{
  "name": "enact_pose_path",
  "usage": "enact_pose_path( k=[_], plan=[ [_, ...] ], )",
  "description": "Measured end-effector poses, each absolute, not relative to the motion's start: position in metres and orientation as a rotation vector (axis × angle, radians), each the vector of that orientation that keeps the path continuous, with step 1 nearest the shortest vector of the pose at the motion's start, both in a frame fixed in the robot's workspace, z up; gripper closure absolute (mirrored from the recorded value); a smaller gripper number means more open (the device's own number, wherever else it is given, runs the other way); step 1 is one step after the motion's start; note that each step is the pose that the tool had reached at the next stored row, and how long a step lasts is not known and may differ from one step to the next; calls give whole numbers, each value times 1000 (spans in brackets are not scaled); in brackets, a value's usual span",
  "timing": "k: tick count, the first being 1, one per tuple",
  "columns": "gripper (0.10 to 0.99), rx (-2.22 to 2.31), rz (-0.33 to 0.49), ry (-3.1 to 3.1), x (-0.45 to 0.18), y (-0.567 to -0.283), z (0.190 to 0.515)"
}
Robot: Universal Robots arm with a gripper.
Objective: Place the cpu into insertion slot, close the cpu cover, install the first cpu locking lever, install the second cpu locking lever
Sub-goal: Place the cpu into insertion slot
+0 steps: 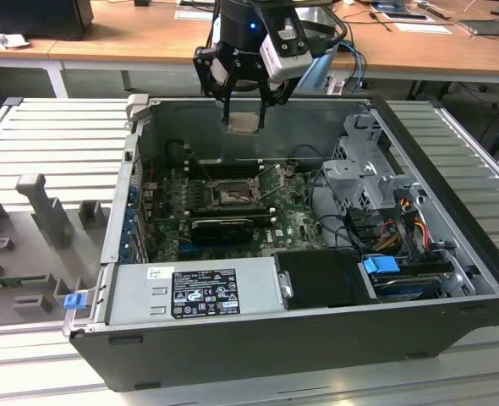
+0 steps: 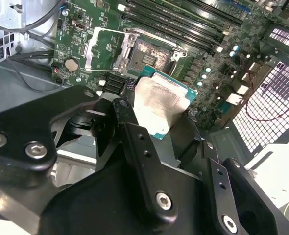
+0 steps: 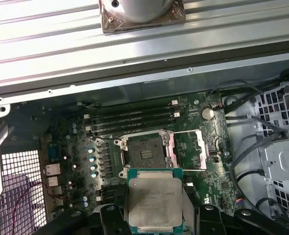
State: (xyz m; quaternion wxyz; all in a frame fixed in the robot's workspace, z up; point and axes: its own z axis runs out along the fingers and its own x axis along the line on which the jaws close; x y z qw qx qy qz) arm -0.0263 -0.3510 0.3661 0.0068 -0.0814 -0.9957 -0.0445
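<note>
Closest: gripper (image 2: 156, 117) fingers (image 2: 127, 127) pinching the cpu (image 2: 160, 100) by opposite edges, held above the open case (image 1: 258, 338). Below, from the exterior view's left: insertion slot (image 1: 230, 196), bare, no chip seated; then cpu cover (image 2: 89, 50), swung open just beside it. Probable hazards: chip tilted or rotated on descent, bending slot contacts; slip from an edge-only pinch; snagging the open cover.

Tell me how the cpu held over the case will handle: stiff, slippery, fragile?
The cpu looks like a flat, rigid plate, so it is probably stiff and light. Its smooth metal top may slip between the fingers. Its thin green edges suggest it could break if dropped.
</note>
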Motion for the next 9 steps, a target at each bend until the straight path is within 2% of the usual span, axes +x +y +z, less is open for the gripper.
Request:
enact_pose_path(
  k=[9],
  plan=[
    [557,-310,-139,-3111,-26,-351,366]
  ],
)
